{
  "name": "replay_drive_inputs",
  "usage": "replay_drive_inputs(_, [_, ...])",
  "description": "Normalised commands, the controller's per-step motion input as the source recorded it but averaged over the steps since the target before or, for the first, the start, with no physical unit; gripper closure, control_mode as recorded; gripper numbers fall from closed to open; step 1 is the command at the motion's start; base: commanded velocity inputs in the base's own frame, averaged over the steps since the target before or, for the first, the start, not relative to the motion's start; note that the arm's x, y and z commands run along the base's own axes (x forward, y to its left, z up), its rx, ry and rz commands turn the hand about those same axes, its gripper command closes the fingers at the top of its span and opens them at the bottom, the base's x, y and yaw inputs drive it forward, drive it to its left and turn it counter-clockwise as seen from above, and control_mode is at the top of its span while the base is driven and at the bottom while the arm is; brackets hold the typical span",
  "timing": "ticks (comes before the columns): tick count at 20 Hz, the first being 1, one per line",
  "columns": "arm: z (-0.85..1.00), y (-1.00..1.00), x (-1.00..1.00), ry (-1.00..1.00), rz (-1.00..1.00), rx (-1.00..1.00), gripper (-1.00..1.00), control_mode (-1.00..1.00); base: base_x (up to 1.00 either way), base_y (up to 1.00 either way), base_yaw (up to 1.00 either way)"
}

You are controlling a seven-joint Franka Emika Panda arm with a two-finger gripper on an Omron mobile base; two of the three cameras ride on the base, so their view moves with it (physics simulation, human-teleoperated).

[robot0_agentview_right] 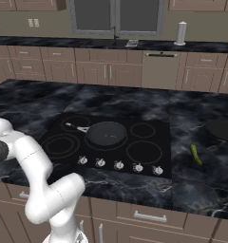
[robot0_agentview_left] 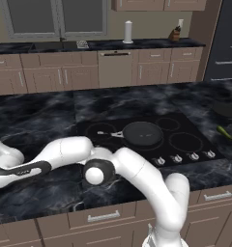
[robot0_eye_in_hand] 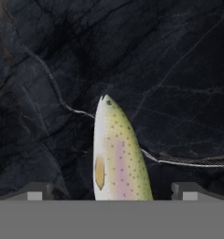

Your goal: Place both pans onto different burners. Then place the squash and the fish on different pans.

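Note:
In the hand view a pale, spotted fish lies on the dark marble counter, head pointing away. My gripper is open, its fingertips standing wide on either side of the fish without touching it. One dark pan sits on a middle burner of the black cooktop, its handle pointing left; the right base view shows this pan too. The second pan rests on the counter right of the cooktop. The green squash lies on the counter just in front of that pan.
My arm stretches far left over the counter's front. Several free burner rings surround the pan. Silver knobs line the cooktop's front edge. A white paper-towel roll stands on the back counter.

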Motion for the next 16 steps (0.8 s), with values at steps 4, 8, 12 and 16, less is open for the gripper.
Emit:
replay_drive_inputs(4, [-0.24,0.26,0.04,0.00,0.00,-0.03,-1.00,-1.00,0.00,0.00,0.00])
replay_drive_inputs(8, [-0.37,0.15,0.00,0.00,0.00,-0.06,1.00,-1.00,0.00,0.00,0.00])
replay_drive_inputs(12, [-0.28,0.00,0.00,0.00,0.00,-0.04,1.00,-1.00,0.00,0.00,0.00])
replay_drive_inputs(16, [-0.30,0.00,0.00,0.00,0.00,-0.04,1.00,-1.00,0.00,0.00,0.00])
